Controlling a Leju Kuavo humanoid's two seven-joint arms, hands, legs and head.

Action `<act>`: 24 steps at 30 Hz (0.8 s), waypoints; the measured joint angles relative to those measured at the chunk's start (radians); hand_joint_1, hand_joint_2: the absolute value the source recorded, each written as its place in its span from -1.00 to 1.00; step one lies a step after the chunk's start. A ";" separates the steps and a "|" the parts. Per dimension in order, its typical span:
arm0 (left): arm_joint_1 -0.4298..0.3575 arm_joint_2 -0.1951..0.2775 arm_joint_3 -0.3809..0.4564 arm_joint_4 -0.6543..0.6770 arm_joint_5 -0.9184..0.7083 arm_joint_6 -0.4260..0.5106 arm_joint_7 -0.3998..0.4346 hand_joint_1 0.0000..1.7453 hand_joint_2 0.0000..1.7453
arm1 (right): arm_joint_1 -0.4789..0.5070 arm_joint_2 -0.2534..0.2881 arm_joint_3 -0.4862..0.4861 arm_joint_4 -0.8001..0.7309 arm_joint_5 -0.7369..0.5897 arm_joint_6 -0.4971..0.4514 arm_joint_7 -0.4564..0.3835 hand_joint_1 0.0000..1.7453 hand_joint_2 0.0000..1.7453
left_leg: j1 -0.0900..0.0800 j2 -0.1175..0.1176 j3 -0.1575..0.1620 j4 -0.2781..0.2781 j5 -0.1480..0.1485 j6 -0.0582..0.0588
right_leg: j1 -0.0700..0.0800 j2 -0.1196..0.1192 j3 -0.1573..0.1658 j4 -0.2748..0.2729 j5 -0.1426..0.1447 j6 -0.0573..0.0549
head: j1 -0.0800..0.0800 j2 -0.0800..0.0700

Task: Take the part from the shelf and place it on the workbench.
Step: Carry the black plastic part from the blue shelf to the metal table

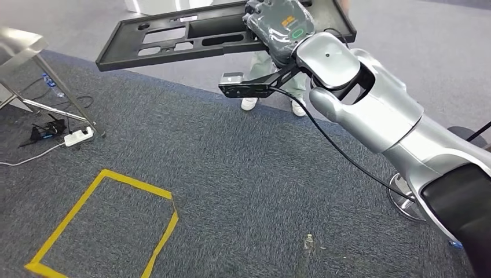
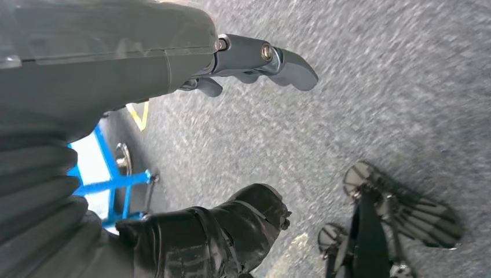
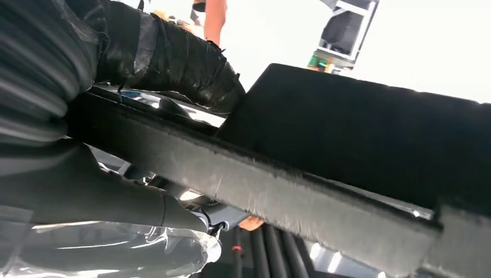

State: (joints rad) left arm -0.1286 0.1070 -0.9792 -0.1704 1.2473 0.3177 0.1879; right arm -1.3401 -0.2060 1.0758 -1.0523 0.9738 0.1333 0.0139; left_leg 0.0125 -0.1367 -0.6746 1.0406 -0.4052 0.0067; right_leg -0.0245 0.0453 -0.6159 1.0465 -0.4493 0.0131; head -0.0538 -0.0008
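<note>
Black flat plastic panel with cut-out slots (image 1: 191, 36) hangs at twelve o'clock, clamped near one end by right hand (image 1: 280, 26); stiff, light, long, so it may tip. Left hand (image 2: 255, 61) hangs empty, fingers apart.

The right hand (image 1: 279, 26) sits wrapped in a grey cover, so its fingers stay hidden where they meet the black part (image 1: 191, 36). The part's far corner is cut off by the head view's top edge. Behind it, a person (image 1: 272, 87) shows as legs and white shoes alone, the rest hidden. In the right wrist view the part (image 3: 301, 174) is blurred and runs off the frame. Carpet (image 2: 376, 87) smears past the left hand (image 2: 255, 61).
</note>
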 joint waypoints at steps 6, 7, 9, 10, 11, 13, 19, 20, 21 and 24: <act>0.001 -0.002 0.000 0.000 0.003 -0.002 0.011 -1.00 1.00 | -0.009 0.013 0.000 0.013 -0.003 -0.003 -0.006 1.00 1.00 | 0.003 0.126 -0.129 0.248 -0.100 -0.022 | 0.008 -0.074 0.022 -0.017 -0.004 -0.024 | -0.015 0.000; 0.002 -0.002 0.000 0.000 0.003 0.000 0.010 -1.00 1.00 | -0.008 0.015 0.000 0.015 -0.004 -0.004 -0.008 1.00 1.00 | 0.005 0.129 -0.137 0.256 -0.091 -0.023 | 0.009 -0.086 0.025 -0.017 -0.008 -0.024 | -0.015 0.000; 0.003 -0.002 0.000 0.000 0.003 0.007 0.003 -1.00 1.00 | -0.008 0.019 0.000 0.017 -0.004 -0.005 -0.013 1.00 1.00 | 0.006 0.143 -0.095 0.167 -0.032 -0.023 | 0.010 -0.108 0.036 -0.017 -0.018 -0.021 | -0.015 0.000; 0.003 -0.002 0.000 0.000 0.003 0.010 -0.001 -1.00 1.00 | -0.009 0.021 0.000 0.019 -0.004 -0.006 -0.014 1.00 1.00 | 0.002 0.161 -0.059 0.103 -0.006 -0.023 | 0.013 -0.119 0.042 -0.017 -0.024 -0.018 | -0.015 0.000; 0.002 -0.002 0.000 0.000 0.003 0.013 -0.004 -1.00 1.00 | -0.012 0.021 0.000 0.020 -0.005 -0.007 -0.015 1.00 1.00 | -0.003 0.177 -0.029 0.047 0.011 -0.018 | 0.015 -0.128 0.047 -0.017 -0.029 -0.013 | -0.015 0.000; 0.000 -0.002 0.000 0.000 0.004 0.013 -0.001 -1.00 1.00 | -0.018 0.023 0.000 0.024 -0.006 -0.009 -0.016 1.00 1.00 | -0.016 0.190 -0.004 -0.001 0.010 -0.006 | 0.019 -0.146 0.052 -0.018 -0.037 -0.003 | -0.014 0.000; 0.001 0.002 0.000 0.000 0.008 -0.016 0.039 -1.00 1.00 | -0.020 0.031 0.001 0.037 -0.007 -0.015 -0.018 1.00 1.00 | -0.016 0.130 0.016 -0.019 0.003 0.036 | 0.008 -0.069 -0.016 0.138 -0.120 0.013 | -0.006 0.000; -0.001 0.002 0.000 0.000 0.006 -0.018 0.043 -1.00 1.00 | -0.017 0.031 0.002 0.040 -0.007 -0.016 -0.018 1.00 1.00 | -0.017 0.119 0.017 -0.018 0.002 0.041 | 0.009 -0.055 -0.057 0.204 -0.139 0.012 | -0.005 0.000; -0.001 0.002 0.000 0.000 0.004 -0.020 0.046 -1.00 1.00 | -0.014 0.031 0.003 0.043 -0.007 -0.016 -0.018 1.00 1.00 | -0.017 0.105 0.018 -0.016 0.000 0.044 | 0.009 -0.049 -0.090 0.249 -0.144 0.012 | -0.004 0.000; -0.002 0.002 0.000 0.000 -0.001 -0.022 0.051 -1.00 1.00 | -0.009 0.032 0.004 0.052 -0.007 -0.017 -0.019 1.00 1.00 | -0.015 0.058 0.018 -0.005 -0.008 0.041 | 0.005 -0.038 -0.094 0.185 -0.061 0.011 | -0.003 0.000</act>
State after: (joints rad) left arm -0.1310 0.1092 -0.9789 -0.1701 1.2465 0.2957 0.2391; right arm -1.3486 -0.1744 1.0800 -1.0006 0.9667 0.1162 -0.0055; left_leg -0.0026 -0.0792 -0.6564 1.0356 -0.4127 0.0480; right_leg -0.0192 0.0076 -0.7096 1.2312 -0.5102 0.0242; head -0.0571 -0.0008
